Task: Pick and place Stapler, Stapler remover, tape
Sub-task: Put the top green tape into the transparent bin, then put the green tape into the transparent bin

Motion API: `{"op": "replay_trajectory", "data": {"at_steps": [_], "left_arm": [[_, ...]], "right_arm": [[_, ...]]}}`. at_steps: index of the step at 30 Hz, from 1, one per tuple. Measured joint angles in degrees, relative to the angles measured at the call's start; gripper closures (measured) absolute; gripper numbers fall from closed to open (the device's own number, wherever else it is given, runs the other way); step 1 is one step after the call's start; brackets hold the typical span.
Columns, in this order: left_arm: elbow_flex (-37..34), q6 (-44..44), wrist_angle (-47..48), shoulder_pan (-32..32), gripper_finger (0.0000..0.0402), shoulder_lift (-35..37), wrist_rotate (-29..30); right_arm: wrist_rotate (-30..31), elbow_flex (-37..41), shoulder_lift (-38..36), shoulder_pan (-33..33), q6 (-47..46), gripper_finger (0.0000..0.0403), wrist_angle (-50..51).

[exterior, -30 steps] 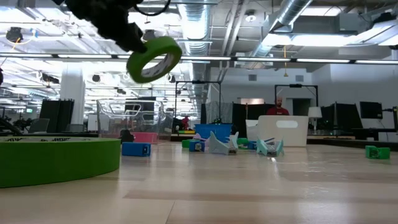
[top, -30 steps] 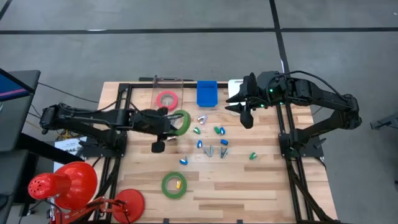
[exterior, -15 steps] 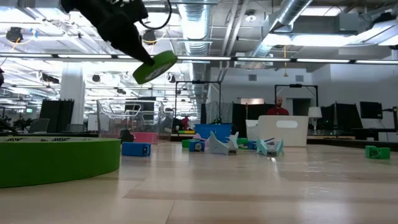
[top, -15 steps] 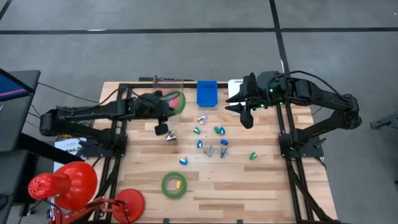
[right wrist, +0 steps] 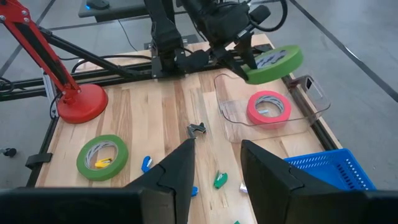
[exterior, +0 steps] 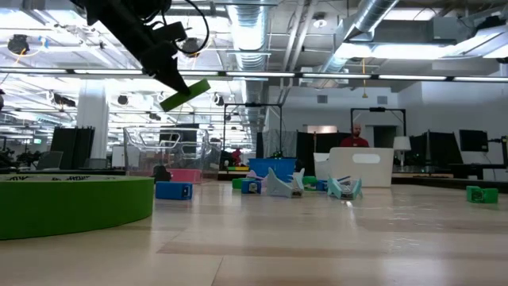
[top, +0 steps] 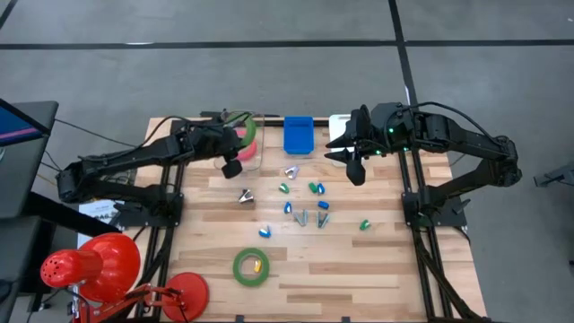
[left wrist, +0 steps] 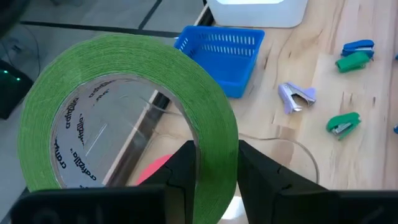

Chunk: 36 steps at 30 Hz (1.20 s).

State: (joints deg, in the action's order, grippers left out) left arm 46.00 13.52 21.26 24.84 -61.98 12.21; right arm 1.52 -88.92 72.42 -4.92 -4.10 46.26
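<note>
From above, the left gripper (top: pixel 231 144) clenches one green tape roll (top: pixel 240 119) over the clear bin (top: pixel 252 160), with the red-pink roll (top: pixel 248 136) just under it; a second green roll (top: pixel 251 266) lies well apart toward the table's near edge, making three rolls. The right gripper (top: pixel 352 160) hangs beside the blue basket (top: pixel 298 135), its fingers apart on nothing, with small blue and green staplers scattered below it. At table height, the held roll (exterior: pixel 185 94) tilts high above the bin (exterior: pixel 159 149). The left wrist shows both fingers (left wrist: pixel 186 180) pinching the roll's wall (left wrist: pixel 155 81). The right wrist shows all three rolls and one dark staple remover (right wrist: pixel 196 129).
</note>
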Motion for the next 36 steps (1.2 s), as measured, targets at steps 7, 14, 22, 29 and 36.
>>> {"op": "replay_trajectory", "data": {"at_steps": [7, 14, 22, 29, 36], "left_arm": [[-0.3, -3.4, 2.3, 0.0, 0.0308, 0.0, 0.0], [-3.0, -5.5, 2.9, -0.1, 0.0296, 0.0, -1.3], [-3.3, -5.5, 2.7, -0.1, 0.0296, 0.0, -1.3], [-3.3, -5.4, 2.7, -0.1, 0.0276, 0.0, -1.3], [-3.3, -5.4, 2.8, -0.1, 0.0214, 0.0, -1.3]], "right_arm": [[0.0, 0.0, 0.0, 0.0, 0.0, 0.0281, 0.0], [0.0, 0.0, 0.0, 0.0, 0.0, 0.0281, 0.0], [0.0, 0.0, 0.0, 0.0, 0.0, 0.0281, 0.0], [0.0, 0.0, 0.0, 0.0, 0.0, 0.0281, 0.0], [0.0, 0.0, 0.0, 0.0, 0.0, 0.028, 0.0]]}}
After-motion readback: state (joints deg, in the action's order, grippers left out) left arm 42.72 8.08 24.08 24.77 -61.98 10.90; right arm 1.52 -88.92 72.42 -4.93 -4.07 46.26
